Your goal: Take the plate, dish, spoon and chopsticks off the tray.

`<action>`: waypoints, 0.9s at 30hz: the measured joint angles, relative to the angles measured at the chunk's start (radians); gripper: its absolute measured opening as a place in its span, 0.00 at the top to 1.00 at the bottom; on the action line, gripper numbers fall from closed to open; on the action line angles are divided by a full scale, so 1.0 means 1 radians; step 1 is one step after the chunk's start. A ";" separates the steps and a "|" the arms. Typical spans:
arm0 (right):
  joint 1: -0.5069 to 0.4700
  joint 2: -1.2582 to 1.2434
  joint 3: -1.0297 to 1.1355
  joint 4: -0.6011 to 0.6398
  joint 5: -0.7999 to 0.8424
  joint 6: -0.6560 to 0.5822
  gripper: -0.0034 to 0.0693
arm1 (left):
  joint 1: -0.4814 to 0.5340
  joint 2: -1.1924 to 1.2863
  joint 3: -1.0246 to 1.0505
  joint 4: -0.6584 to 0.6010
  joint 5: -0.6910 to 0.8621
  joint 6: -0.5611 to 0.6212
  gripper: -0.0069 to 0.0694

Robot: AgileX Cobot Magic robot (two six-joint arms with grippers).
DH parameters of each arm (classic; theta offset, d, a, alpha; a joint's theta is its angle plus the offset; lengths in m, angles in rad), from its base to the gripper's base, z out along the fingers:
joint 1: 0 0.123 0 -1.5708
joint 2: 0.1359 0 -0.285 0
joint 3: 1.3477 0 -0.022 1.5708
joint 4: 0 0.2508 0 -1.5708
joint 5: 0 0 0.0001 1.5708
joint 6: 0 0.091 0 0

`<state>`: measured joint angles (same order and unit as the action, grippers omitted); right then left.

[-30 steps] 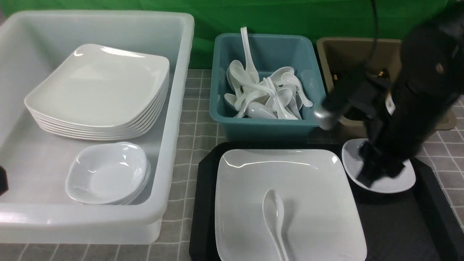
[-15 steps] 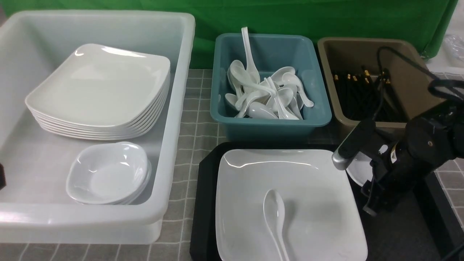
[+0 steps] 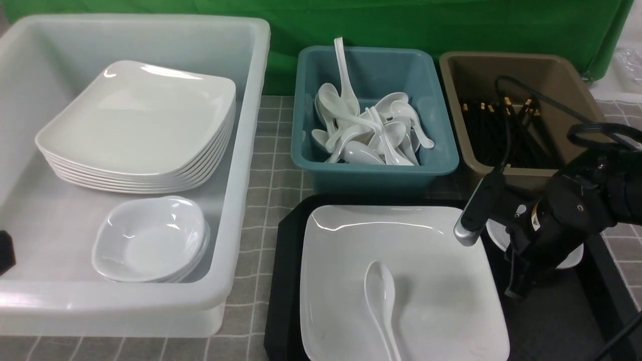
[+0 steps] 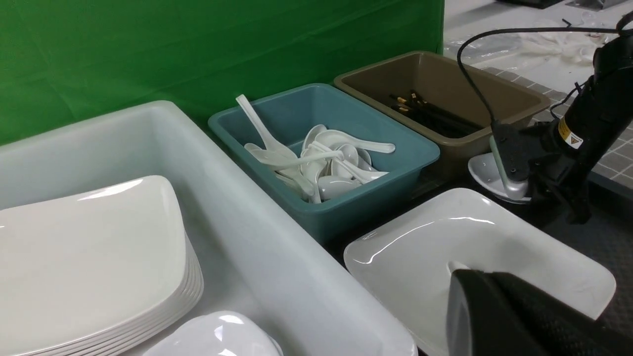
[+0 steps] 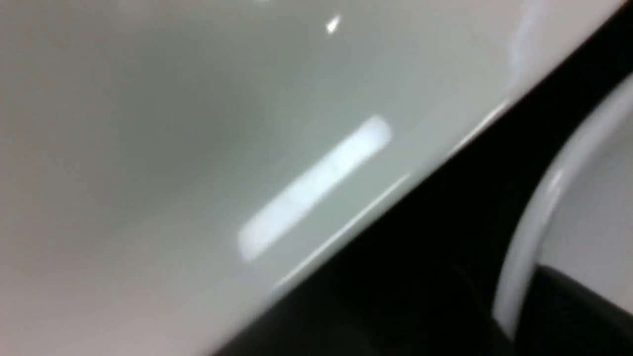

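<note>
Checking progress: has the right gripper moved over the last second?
Yes. The right gripper has moved down toward the black tray.

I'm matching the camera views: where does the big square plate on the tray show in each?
Front: plate low centre, spoon lying on it.
Left wrist: plate in front of the teal bin.
Right wrist: blurred white surface, likely the plate.
Shared landmark: the black tray under it.

white plate point(image 3: 426, 260), black tray point(image 3: 282, 281), teal bin point(image 3: 371, 171)

Plate point(image 3: 431, 271) glossy white — tray point(image 3: 551, 326) matt black.
</note>
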<state>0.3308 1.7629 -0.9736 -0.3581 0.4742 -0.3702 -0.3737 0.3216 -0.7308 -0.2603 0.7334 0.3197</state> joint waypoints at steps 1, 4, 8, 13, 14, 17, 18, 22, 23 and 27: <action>0.014 -0.019 0.000 -0.001 0.021 0.005 0.77 | 0.000 0.000 0.000 -0.001 0.001 0.000 0.88; 0.051 -0.082 -0.005 0.009 0.103 0.045 0.85 | 0.000 0.000 0.000 -0.003 0.001 0.000 0.88; 0.142 -0.209 -0.060 0.048 0.286 0.190 0.87 | 0.000 0.000 0.000 -0.002 0.002 0.000 0.88; 0.358 -0.337 -0.263 0.161 0.348 0.308 0.87 | 0.000 0.000 -0.001 0.076 0.005 -0.008 0.88; 0.412 -0.338 -0.323 0.179 0.347 0.312 0.87 | 0.000 -0.002 -0.005 0.113 0.011 -0.029 0.88; 0.541 -0.299 -0.474 0.204 0.331 0.307 0.87 | 0.000 -0.017 -0.038 0.245 0.061 -0.145 0.88; 0.580 -0.275 -0.526 0.208 0.327 0.301 0.87 | 0.000 -0.027 -0.053 0.308 0.089 -0.193 0.88; 0.733 -0.076 -0.816 0.226 0.324 0.220 0.87 | 0.000 -0.113 -0.098 0.489 0.234 -0.320 0.88; 0.748 -0.029 -0.858 0.230 0.330 0.207 0.87 | 0.000 -0.130 -0.101 0.501 0.256 -0.320 0.88; 0.800 0.213 -1.132 0.238 0.371 0.161 0.87 | 0.000 -0.188 -0.102 0.500 0.312 -0.335 0.88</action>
<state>1.1310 1.9761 -2.1055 -0.1206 0.8453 -0.2091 -0.3737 0.1337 -0.8331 0.2395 1.0454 -0.0152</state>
